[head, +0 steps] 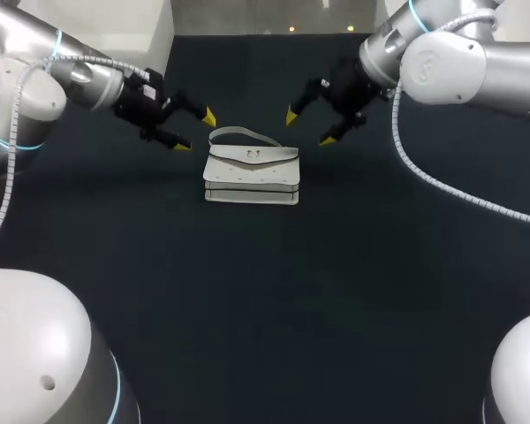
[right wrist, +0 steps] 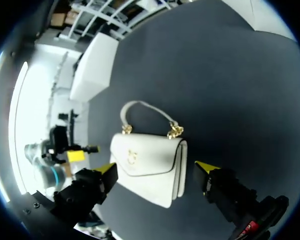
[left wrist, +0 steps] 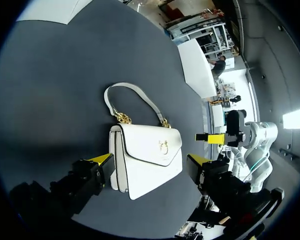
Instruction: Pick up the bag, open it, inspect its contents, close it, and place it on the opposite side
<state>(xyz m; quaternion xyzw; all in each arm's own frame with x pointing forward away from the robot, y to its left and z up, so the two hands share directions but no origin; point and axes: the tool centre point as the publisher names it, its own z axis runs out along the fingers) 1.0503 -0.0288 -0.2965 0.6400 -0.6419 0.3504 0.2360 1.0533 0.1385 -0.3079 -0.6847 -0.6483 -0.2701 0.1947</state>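
**Pick-up not yet begun: bag on the table, both pincers empty**

White bag (head: 252, 174) lies near the middle of the dark table (head: 265, 291). Flap is shut over the gold clasp (head: 253, 155), and the handle (head: 245, 134) is splayed on the far side. My left pincer (head: 196, 132) hangs just off the handle's left end, fingers spread wide, gripping nothing. My right pincer (head: 309, 127) hangs off the right end, equally wide and empty. Neither touches the bag. My read: approach stage. Next, one pincer must drop onto the handle and close while the other steadies the body.
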